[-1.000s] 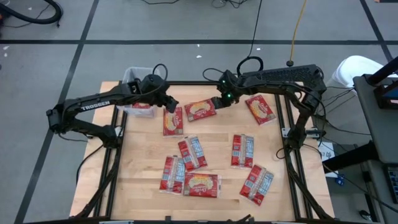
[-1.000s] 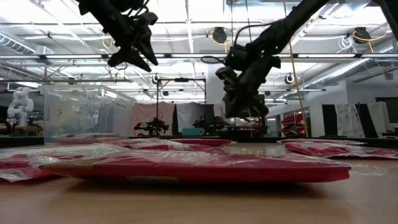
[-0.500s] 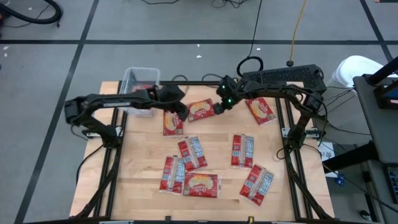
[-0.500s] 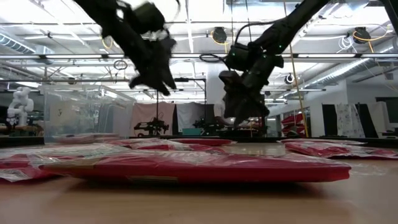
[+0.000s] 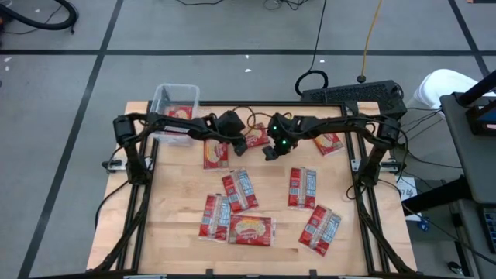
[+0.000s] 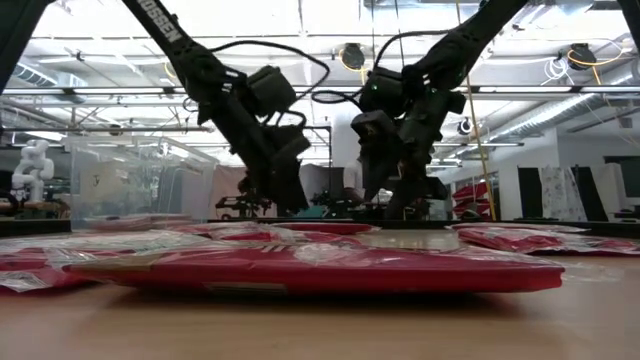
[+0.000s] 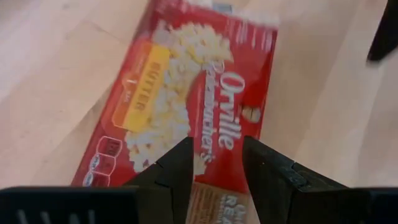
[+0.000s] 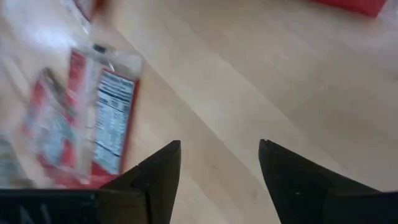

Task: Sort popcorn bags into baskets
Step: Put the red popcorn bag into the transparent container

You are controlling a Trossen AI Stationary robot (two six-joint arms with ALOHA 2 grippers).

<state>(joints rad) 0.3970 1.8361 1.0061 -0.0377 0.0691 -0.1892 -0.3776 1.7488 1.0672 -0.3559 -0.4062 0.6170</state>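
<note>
Several red popcorn bags lie flat on the wooden table [image 5: 178, 194]. One with a popcorn picture [image 7: 193, 93] lies at the far middle [image 5: 254, 138]. My left gripper [image 7: 217, 168] stands open just over its near end [image 5: 242, 146], slanting down; whether it touches, I cannot tell. My right gripper [image 8: 219, 168] is open over bare wood right of that bag [image 5: 267, 153], fingers apart in the low view [image 6: 395, 200]. The clear basket [image 5: 174, 105] stands at the far left corner with a red bag [image 5: 180, 114] inside.
Other bags lie at the left [image 5: 215, 151], the middle [image 5: 239, 190], the right [image 5: 302, 187], the near edge [image 5: 249, 229] and near right [image 5: 319, 229]. One [image 5: 329, 142] lies partly under my right arm. A bag with a nutrition panel [image 8: 93, 124] lies beside my right gripper.
My left gripper has swung from beside the basket toward the table's right and come down low over the far-middle bag. My right gripper has opened and moved from that bag's far right corner toward the near edge, sinking a little. The bag stays flat in place.
</note>
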